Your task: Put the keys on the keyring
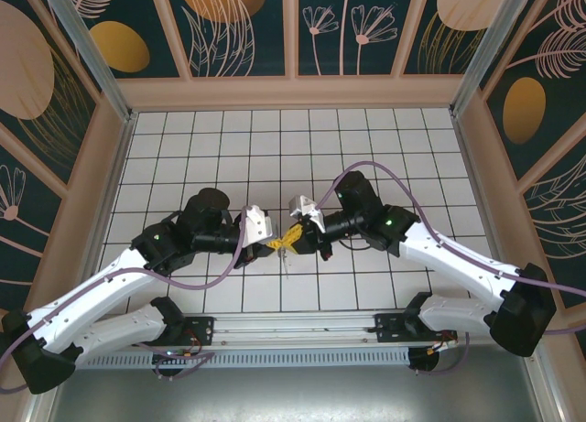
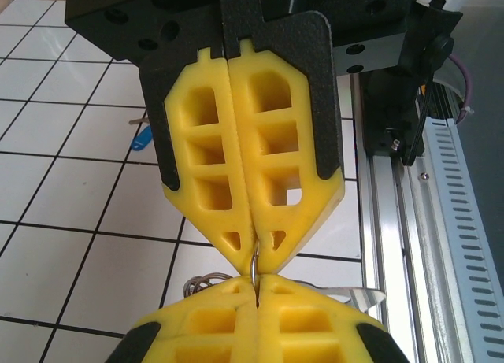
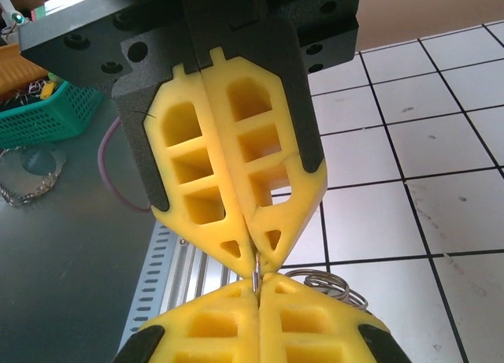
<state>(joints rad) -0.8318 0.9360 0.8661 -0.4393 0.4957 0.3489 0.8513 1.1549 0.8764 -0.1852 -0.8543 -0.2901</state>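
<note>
Left gripper point(image 2: 258, 292) and right gripper point(image 3: 258, 294) are closed tip to tip, both pinching the keyring point(image 2: 254, 267). The key point(image 2: 142, 138) lies apart on the table point(image 2: 63, 198). Risk: an uneven pull slips the thin wire free.

The bench point(image 1: 183, 147) is white, with thin black lines that make lots of squares. A little blue key point(image 2: 142, 140) lies flat on one square. Low tan walls point(image 1: 293, 92) stand round it.
</note>
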